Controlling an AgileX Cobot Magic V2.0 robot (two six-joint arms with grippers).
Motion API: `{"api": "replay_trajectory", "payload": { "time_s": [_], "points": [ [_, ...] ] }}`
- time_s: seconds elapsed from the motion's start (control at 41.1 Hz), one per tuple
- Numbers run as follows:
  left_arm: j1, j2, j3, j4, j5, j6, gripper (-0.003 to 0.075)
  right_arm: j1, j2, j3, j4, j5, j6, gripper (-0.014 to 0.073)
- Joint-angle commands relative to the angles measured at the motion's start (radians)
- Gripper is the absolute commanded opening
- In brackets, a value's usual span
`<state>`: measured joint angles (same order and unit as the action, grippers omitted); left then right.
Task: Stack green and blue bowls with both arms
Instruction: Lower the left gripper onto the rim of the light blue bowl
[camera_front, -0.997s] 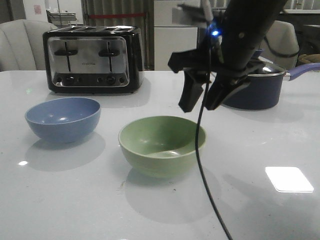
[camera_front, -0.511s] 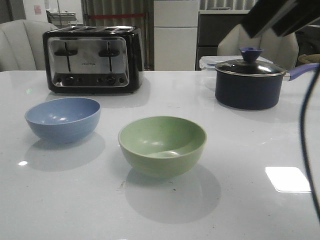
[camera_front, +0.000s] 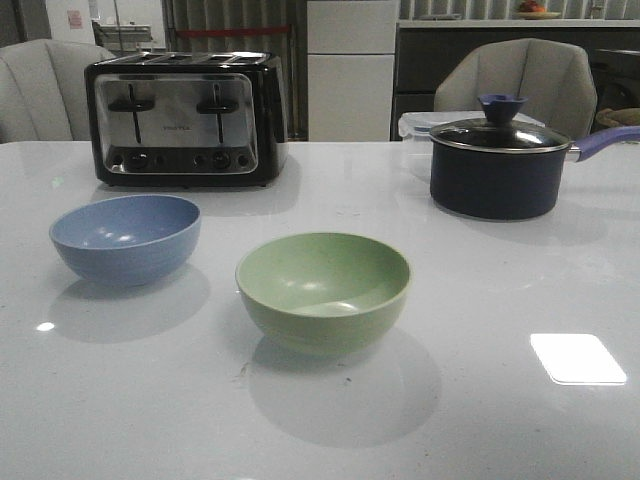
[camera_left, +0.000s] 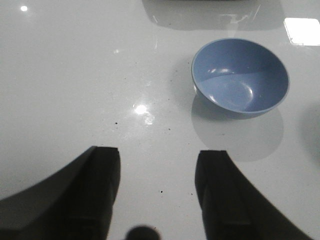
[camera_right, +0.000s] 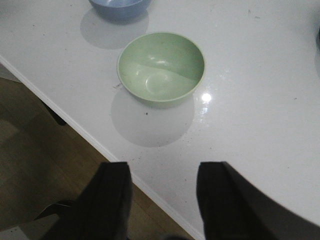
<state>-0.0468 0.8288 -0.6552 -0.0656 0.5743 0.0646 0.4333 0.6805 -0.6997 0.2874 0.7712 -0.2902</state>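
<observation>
Step judged: approach, no bowl grasped yet. White table carries a four-slot toaster far left, a lidded saucepan far right, the green bowl near centre and the blue bowl to its left, apart, both upright and empty. Left gripper and right gripper: jaws partly open, holding nothing, touching nothing. Next move likely calls for descending onto one bowl's rim.

Kitchen-like room: toaster, saucepan, white cabinets behind.
</observation>
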Motion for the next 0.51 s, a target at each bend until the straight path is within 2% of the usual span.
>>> {"api": "replay_trajectory", "payload": {
  "time_s": [0.0,0.122,0.268,0.486],
  "points": [
    [-0.044,0.074,-0.076,-0.027,-0.061,0.042,0.0406,0.000,-0.005,-0.024,0.009,-0.052,-0.011,0.0426],
    [-0.102,0.190,-0.142,-0.023,-0.052,0.059,0.0438,0.000,-0.005,-0.024,0.009,-0.052,-0.011,0.0426],
    [-0.137,0.356,-0.234,-0.023,-0.053,0.059,0.0586,0.000,-0.005,-0.024,0.009,-0.052,-0.011,0.0426],
    [-0.131,0.623,-0.412,-0.025,-0.016,0.059,0.0594,0.000,-0.005,-0.024,0.009,-0.052,-0.011,0.0426]
  ]
}}
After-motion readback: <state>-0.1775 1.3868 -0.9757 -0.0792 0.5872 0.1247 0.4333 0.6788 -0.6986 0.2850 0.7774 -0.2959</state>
